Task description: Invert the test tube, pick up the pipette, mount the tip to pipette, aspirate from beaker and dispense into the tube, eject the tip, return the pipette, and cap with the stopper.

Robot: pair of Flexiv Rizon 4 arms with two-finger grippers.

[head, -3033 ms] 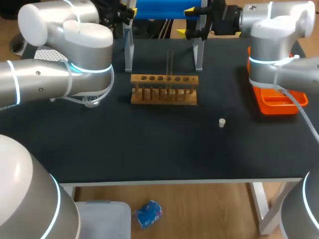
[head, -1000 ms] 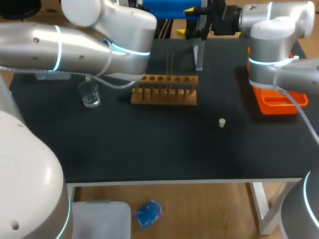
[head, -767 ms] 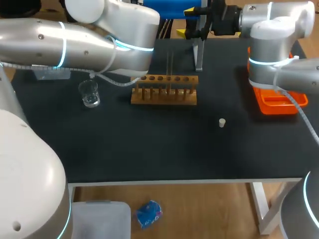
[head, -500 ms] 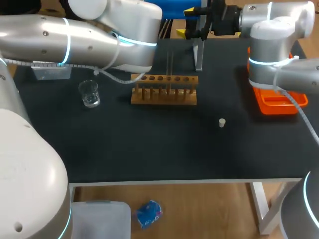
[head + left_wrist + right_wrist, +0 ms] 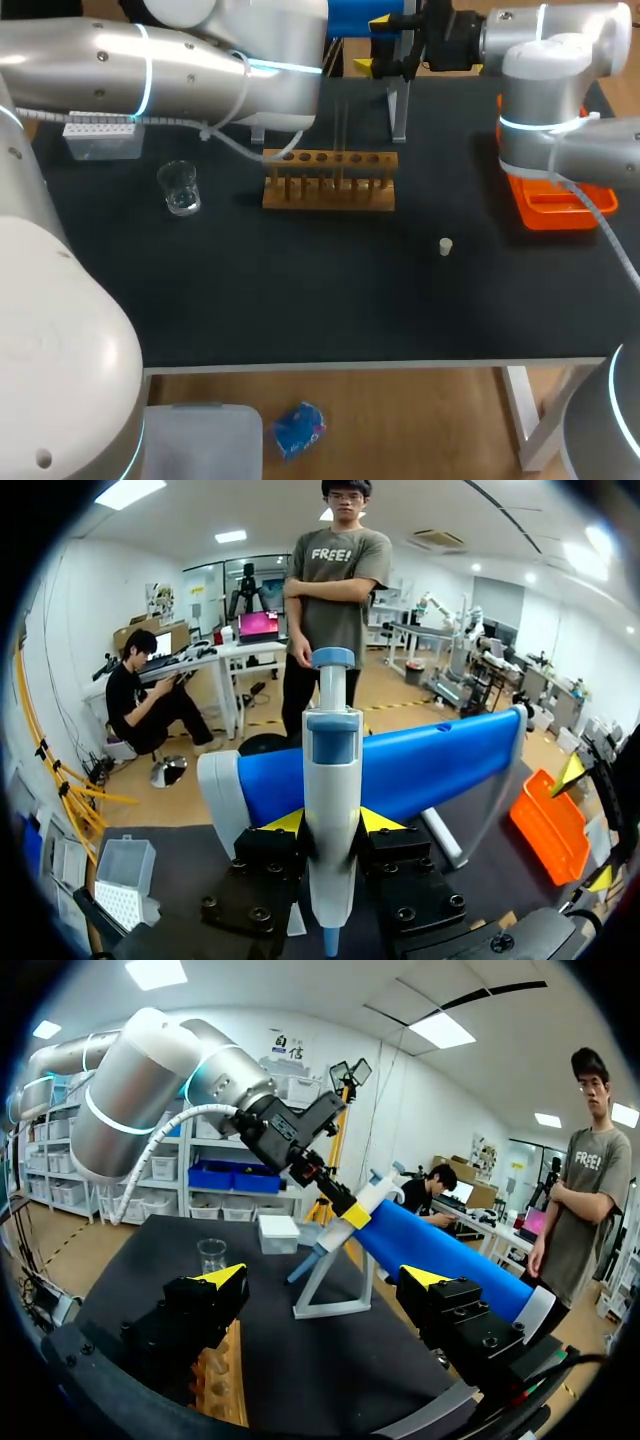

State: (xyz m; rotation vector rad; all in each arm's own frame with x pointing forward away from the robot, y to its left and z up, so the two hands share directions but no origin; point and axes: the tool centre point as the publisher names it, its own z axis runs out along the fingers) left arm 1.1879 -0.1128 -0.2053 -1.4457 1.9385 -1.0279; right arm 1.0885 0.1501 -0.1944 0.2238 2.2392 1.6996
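- The pipette (image 5: 332, 770) stands upright between the yellow tips of the left end effector (image 5: 332, 822). The tips press its grey body from both sides, so I take the grip as closed on it – low on the body, plunger end up, probably to set it back in its place.
- Just behind it lies the blue cylindrical holder (image 5: 420, 765) on its white legs at the back of the surface (image 5: 330, 300). Whether the pipette touches the holder I cannot tell; I judge the return to be the step in hand.
- The right end effector (image 5: 322, 1278) hovers near the holder's other end, fingers spread wide with nothing between them – likely kept clear until it is needed.
- The test tube (image 5: 342, 135) stands upright in the wooden rack (image 5: 330, 182) in front of the holder. Which end is up is too fine to tell.
- The beaker (image 5: 180, 187) sits to the left of the rack with the tip box (image 5: 100, 137) behind it, both on the left arm's side, which suited mounting a tip and aspirating.
- The stopper (image 5: 446, 246) lies alone toward the right front, well apart from the rack, and the tube is not yet capped.
- An orange tray (image 5: 550, 205) rests at the right edge, possibly for ejected tips.
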